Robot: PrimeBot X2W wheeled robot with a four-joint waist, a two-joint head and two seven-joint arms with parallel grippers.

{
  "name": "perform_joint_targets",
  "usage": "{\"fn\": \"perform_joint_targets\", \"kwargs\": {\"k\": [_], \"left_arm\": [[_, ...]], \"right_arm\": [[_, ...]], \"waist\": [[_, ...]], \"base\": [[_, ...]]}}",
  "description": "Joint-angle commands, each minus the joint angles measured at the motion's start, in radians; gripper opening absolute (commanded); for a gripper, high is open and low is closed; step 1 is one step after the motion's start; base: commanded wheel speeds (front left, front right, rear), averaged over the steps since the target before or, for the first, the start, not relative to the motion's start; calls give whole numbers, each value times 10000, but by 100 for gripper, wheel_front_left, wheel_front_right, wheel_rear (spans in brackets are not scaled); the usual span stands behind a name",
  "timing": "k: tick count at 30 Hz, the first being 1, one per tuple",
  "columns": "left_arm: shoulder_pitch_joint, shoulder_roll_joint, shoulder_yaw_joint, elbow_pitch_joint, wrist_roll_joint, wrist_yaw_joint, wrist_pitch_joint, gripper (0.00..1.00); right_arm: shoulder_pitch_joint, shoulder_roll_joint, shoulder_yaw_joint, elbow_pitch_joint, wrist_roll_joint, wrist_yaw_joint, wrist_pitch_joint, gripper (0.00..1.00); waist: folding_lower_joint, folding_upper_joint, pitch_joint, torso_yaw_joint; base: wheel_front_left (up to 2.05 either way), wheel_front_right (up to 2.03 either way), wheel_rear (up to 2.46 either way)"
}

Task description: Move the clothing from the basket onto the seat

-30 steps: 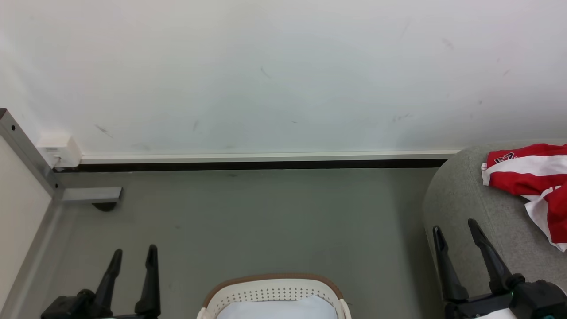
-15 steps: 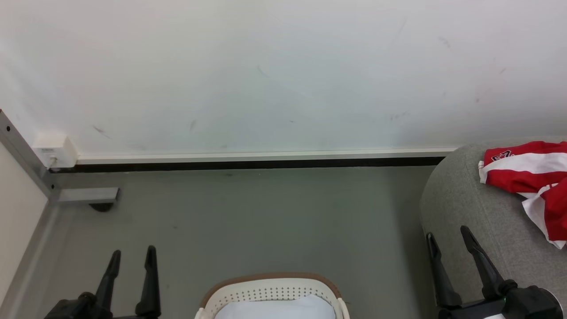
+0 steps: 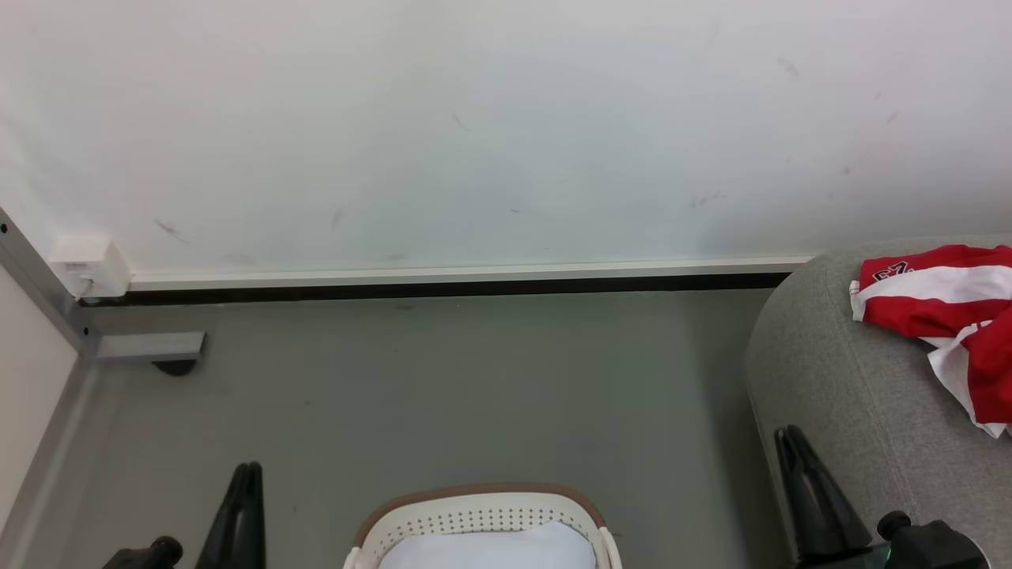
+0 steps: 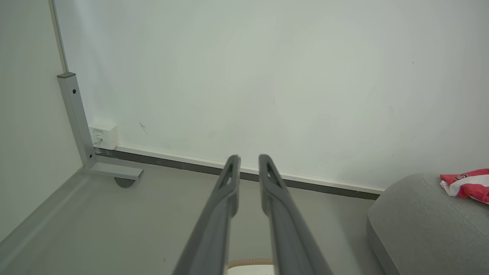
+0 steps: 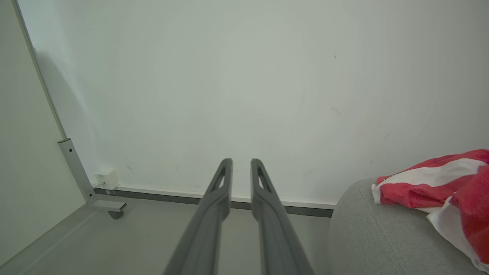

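Red-and-white clothing point(image 3: 933, 304) lies rumpled on the grey seat point(image 3: 830, 411) at the right of your head view, which is where the task wants it. The basket point(image 3: 474, 514) sits on the floor point(image 3: 474, 379) at the bottom centre, well apart from the seat. What shows inside it is a pale lining or cloth point(image 3: 490, 549), with no red. Most of its inside is cut off, so I judge the transfer done or nearly so, no more. Your left fingers point(image 3: 245, 490) rise over bare floor, and your right fingers point(image 3: 794, 454) stand just beside the seat's rounded corner. Each pair looks almost together and touches nothing, which reads as a resting pose.

Your left wrist view looks along the left fingers toward the white wall point(image 4: 267, 76). A slim gap runs between them and nothing is in it. A sliver of the basket's brown rim shows below them, and the seat and clothing sit far right.

Your right wrist view gives the same picture: the right fingers are narrowly parted and empty, aimed at the wall. The clothing rests on the seat to their right, clear of them.
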Motion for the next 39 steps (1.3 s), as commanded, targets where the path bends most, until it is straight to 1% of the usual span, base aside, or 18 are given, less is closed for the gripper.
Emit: {"fn": "perform_joint_targets", "kwargs": {"k": [1,10,20,39], "left_arm": [[-41,-16,39,57,-184,-14,71,0],[-252,-112,215,215,-1763,-126,545,0],[-442,-210,363,348,-3331,-238,988,0],[-766,-369,621,588,-5854,-430,1721,0]], "right_arm": [[32,-2,-4,-11,202,0,20,0],[-109,-121,-188,170,2046,-2,374,0],[-265,-210,-385,366,3821,-4,735,0],[-475,-306,-767,653,6621,-7,1368,0]], "waist": [[0,-1,-1,4],[0,-1,-7,33],[0,-1,-15,65],[0,-1,-29,125]], "base": [[0,0,0],[0,0,0],[0,0,0],[0,0,0]]}}
